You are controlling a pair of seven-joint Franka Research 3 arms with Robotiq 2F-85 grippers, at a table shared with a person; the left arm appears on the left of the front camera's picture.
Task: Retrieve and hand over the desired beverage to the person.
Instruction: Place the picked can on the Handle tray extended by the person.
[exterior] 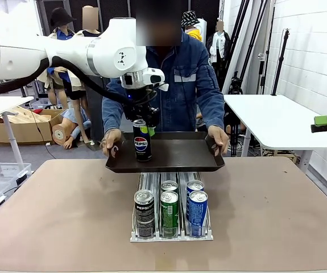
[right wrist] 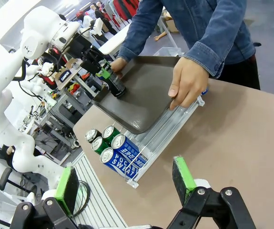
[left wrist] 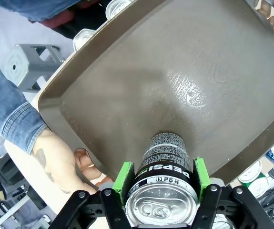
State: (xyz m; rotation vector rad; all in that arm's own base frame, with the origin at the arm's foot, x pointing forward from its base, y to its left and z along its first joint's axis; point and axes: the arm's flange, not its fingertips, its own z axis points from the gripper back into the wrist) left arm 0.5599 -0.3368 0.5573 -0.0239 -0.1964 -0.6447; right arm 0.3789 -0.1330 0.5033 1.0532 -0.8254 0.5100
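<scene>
Left claw [left wrist: 161,177] clamped on black cola can [exterior: 142,145], which stands upright on tray [exterior: 180,153] near its left end. Person [exterior: 186,74] holds tray level in both hands to receive it. Right claw [right wrist: 127,183] apart, idle over counter [exterior: 265,216]. I judge release comes next.

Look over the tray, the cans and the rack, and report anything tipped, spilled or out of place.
Nothing stands out. The black Pepsi can stands upright on the level tray, clamped in the left pincer; the person's hands grip both tray ends. The cans in the rack stand upright in their lanes, and no spill shows.
</scene>
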